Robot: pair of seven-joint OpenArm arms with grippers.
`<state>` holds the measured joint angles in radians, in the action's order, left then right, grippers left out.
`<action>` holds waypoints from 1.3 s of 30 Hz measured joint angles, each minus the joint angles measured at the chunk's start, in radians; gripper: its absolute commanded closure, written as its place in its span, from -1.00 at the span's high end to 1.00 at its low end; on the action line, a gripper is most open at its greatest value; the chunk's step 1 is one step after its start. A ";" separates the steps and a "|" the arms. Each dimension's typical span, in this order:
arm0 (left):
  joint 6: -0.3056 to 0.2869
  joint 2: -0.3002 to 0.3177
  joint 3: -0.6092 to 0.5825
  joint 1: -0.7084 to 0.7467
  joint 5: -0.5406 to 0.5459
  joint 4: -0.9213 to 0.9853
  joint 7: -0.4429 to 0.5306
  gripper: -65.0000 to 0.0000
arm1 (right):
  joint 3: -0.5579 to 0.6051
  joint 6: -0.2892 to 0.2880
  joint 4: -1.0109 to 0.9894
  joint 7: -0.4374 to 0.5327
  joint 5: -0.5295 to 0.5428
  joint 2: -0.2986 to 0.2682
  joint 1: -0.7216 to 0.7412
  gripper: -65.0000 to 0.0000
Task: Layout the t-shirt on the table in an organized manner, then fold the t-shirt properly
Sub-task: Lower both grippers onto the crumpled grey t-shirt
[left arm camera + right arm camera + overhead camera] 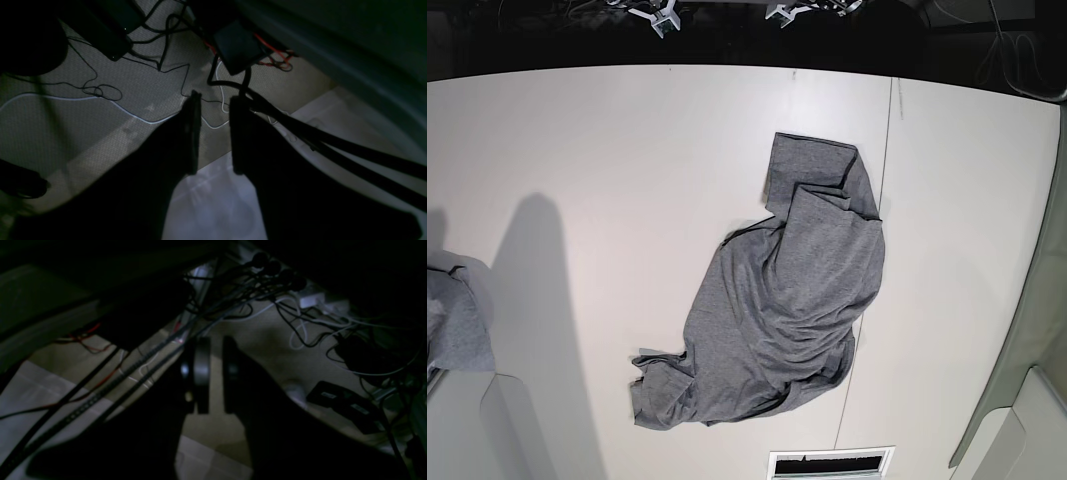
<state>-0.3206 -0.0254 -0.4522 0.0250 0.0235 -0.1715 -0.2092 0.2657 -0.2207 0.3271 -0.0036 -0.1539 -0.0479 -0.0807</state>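
The heather-grey t-shirt [787, 320] lies crumpled and bunched on the white table [577, 150], right of centre, running from the rear middle toward the front. Its sleeves and hem are folded under and hard to tell apart. Both grippers barely show at the top edge of the base view. My left gripper [215, 96] hangs off the table over the floor, its dark fingers apart and empty. My right gripper [216, 340] also hangs over the floor, with a narrow gap between its fingers and nothing in it. The shirt shows in neither wrist view.
A smaller grey cloth bundle [457, 320] lies at the table's left edge. A white slotted frame [830, 464] sits at the front edge. Cables and power bricks [113, 50] cover the carpet under both wrist cameras. A dark seam [882, 200] crosses the table beside the shirt.
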 measured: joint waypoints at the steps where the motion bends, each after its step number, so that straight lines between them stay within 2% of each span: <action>1: -0.011 0.000 0.000 0.000 0.000 0.000 -0.003 -0.50 | 0.000 0.000 0.000 0.000 0.000 0.000 0.000 -0.76; 4: -0.078 0.000 0.000 0.009 -0.003 -0.019 -0.029 -0.50 | 0.000 0.000 0.003 0.001 0.000 -0.002 -0.005 -0.76; 8: -0.128 0.003 0.001 0.069 -0.016 -0.112 -0.080 -0.50 | 0.000 0.000 0.040 0.001 0.000 -0.006 -0.043 -0.76; 12: -0.137 0.013 0.002 0.183 -0.075 -0.290 -0.089 -0.50 | 0.000 -0.002 0.148 -0.003 -0.002 -0.024 -0.130 -0.76; 17: -0.138 0.062 0.033 0.351 -0.076 -0.575 -0.100 -0.49 | 0.000 -0.029 0.361 -0.006 -0.004 -0.072 -0.278 -0.76; 19: -0.142 0.081 0.076 0.418 -0.061 -0.702 -0.111 -0.48 | 0.000 -0.065 0.459 -0.012 0.009 -0.103 -0.336 -0.76; 24: -0.163 0.110 0.198 0.579 -0.042 -0.999 -0.119 -0.34 | 0.000 -0.167 0.746 -0.014 0.178 -0.194 -0.470 -0.76; 27: -0.178 0.151 0.272 0.673 -0.023 -1.166 -0.128 -0.34 | -0.002 -0.175 0.938 -0.011 0.222 -0.250 -0.544 -0.76; 31: -0.177 0.197 0.386 0.761 0.010 -1.381 -0.135 -0.34 | -0.003 -0.177 1.151 -0.012 0.224 -0.314 -0.608 -0.76; 34: -0.180 0.212 0.486 0.786 0.071 -1.538 -0.159 -0.34 | -0.005 -0.182 1.270 -0.019 0.225 -0.344 -0.624 -0.76; 37: -0.179 0.225 0.602 0.785 0.153 -1.678 -0.244 -0.33 | -0.033 -0.179 1.358 -0.020 0.226 -0.354 -0.623 -0.76; 39: -0.178 0.250 0.669 0.781 0.247 -1.759 -0.277 -0.18 | -0.051 -0.179 1.405 -0.019 0.251 -0.354 -0.605 -0.76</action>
<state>-0.4988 0.2245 0.2173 0.8059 0.2703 -1.9301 -0.4858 0.2142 -0.4000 1.7321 -0.0231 0.0975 -0.4023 -0.6861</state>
